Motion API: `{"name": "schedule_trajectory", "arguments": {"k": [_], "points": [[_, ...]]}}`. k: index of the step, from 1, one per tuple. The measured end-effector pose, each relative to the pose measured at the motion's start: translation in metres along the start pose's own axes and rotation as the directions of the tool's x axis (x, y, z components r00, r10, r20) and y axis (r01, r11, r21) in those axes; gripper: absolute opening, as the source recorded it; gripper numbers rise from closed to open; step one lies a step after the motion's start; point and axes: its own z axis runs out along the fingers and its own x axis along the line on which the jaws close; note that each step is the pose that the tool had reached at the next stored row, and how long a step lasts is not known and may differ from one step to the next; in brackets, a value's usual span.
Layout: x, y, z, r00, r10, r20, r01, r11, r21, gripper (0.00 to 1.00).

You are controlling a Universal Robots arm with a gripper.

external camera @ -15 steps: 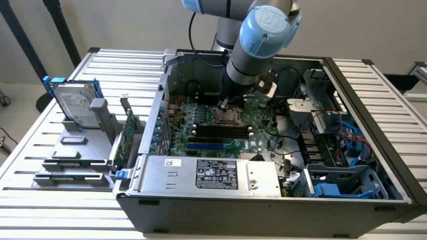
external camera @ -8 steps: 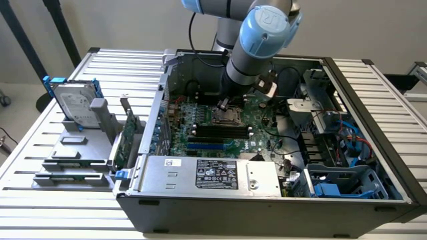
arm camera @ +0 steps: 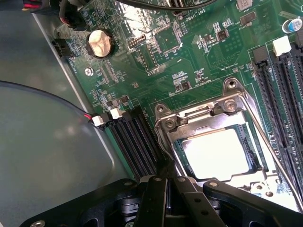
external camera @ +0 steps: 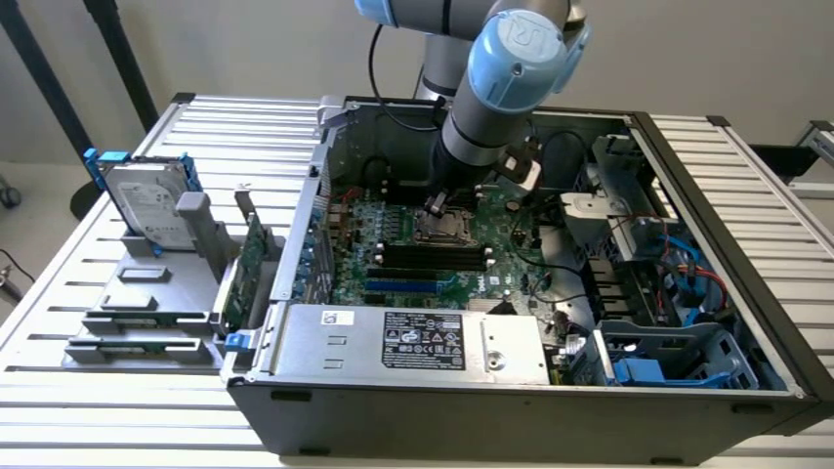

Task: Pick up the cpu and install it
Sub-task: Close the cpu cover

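The fingers [arm camera: 163, 189] are closed together with nothing gripped between them, poised directly above the near edge of the socket [arm camera: 215, 142] on the motherboard [arm camera: 199, 56]. The cpu [arm camera: 217, 153] is seated just beyond the fingertips, inside the socket's metal frame, lying flat and apparently square to the opening.

The step in hand is judged to be the seating and securing of the chip. It is best done with light, strictly vertical pressure, so that the thin chip is not skewed and the contacts beneath are not bent; the thin wire lever beside the socket should be moved smoothly rather than forced.

The cpu's top is smooth, bright metal, reflecting strongly. The frame around it is stamped, dull silver steel with screw heads at the corners. The board is matt green, densely printed, with long black ridged memory slots [arm camera: 135, 139] alongside the fingers and a round, shiny coin battery [arm camera: 100, 43] farther off. In the exterior view, the arm [external camera: 502, 93] is seen reaching down into the open grey computer case [external camera: 521, 410].
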Motion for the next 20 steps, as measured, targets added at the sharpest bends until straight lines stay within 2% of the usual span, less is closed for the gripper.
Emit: {"name": "schedule_trajectory", "arguments": {"k": [6,10,13,20], "points": [[0.000,-0.0004,-0.0005,1.0000,0.000,0.0014,0.000,1.0000,-0.0011,0.11],[-0.002,-0.0057,-0.0012,1.0000,-0.001,0.0011,0.001,1.0000,0.0000,0.11],[-0.003,-0.0093,-0.0017,1.0000,-0.002,-0.0002,0.002,1.0000,0.0013,0.11],[-0.003,-0.0102,-0.0020,1.0000,-0.006,-0.0039,0.006,1.0000,0.0045,0.11]]}}
